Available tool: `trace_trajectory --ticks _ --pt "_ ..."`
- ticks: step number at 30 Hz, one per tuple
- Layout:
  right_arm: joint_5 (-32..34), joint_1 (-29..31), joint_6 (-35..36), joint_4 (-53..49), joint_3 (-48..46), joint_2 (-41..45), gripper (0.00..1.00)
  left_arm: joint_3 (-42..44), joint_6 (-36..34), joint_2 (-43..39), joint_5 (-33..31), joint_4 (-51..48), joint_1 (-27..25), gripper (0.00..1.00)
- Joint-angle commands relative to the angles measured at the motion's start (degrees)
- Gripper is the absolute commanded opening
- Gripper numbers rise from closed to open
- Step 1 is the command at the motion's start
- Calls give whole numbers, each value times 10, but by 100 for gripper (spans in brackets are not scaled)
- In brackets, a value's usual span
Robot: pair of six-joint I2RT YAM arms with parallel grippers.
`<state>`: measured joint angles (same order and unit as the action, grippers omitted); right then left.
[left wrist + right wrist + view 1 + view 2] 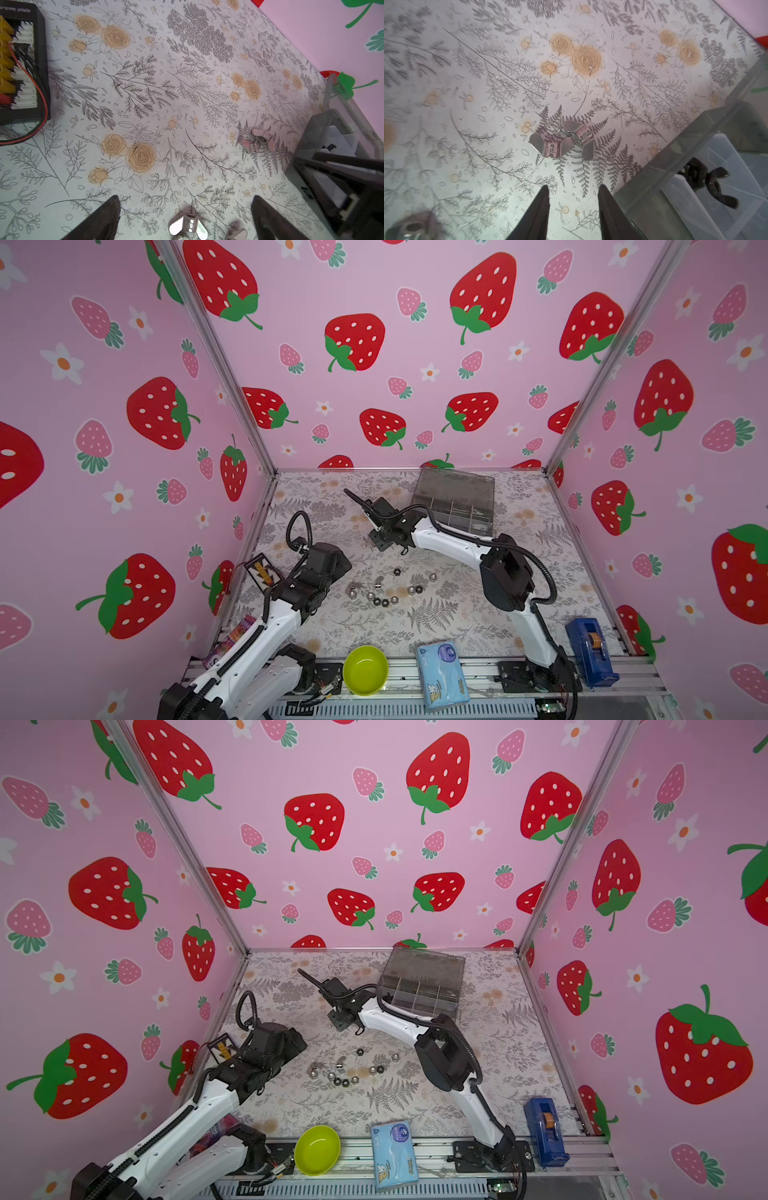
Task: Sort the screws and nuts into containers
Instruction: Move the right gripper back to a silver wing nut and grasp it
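Loose stock: the screws and nuts (pixel 386 591) lie scattered at mid-desk between the two arms, mostly unsorted. Hex and domed pieces show, but no screw can be made out.
Organizer box: the organizer box (pixel 457 506) stands at the far side, right of centre. Its lid is raised toward the far wall, which leaves the compartments open from above for dropping pieces in.
Sorted stock: black wing nuts (pixel 708 180) lie in a compartment at the box corner nearest the right arm. This is judged to be the wing-nut bin.
Stray pair: two silver wing nuts (pixel 562 141) lie touching each other on the desk (pixel 467 62) near the box, apart from the main scatter.
Right end effector: the right end effector (pixel 573 187) has its jaws partly parted with nothing between them. It hangs above the desk, aimed toward the stray pair. The narrow gap is judged to suit so small a piece.
Left end effector: the left end effector (pixel 186 197) is spread wide and empty. It hangs well above the left end of the scatter, with a single wing nut (pixel 188 225) between its jaws. It is judged ready to take that piece.
Risk: the stray pair overlaps, so closing on one nut may drag the other along.
Bystanders: the green bowl (pixel 365 670) and the tissue pack (pixel 442 674) sit at the near edge, clear of the work.
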<state>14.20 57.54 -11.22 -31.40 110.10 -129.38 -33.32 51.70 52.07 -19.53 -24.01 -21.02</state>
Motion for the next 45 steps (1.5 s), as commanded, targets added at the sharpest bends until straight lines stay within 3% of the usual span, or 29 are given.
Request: trace_trajectory --ticks 1,11,34,45 --pt "45 -3 17 -28 34 -21 42 -12 7 -9 -21 -9 4 99" --pt "80 -7 38 -32 79 -88 45 -5 11 -9 -19 -8 6 99" --pt "3 -30 45 -36 152 -165 49 -3 12 -15 -16 -9 10 99" --pt "-43 -36 43 -39 155 -180 36 -3 13 -15 -16 -8 10 99"
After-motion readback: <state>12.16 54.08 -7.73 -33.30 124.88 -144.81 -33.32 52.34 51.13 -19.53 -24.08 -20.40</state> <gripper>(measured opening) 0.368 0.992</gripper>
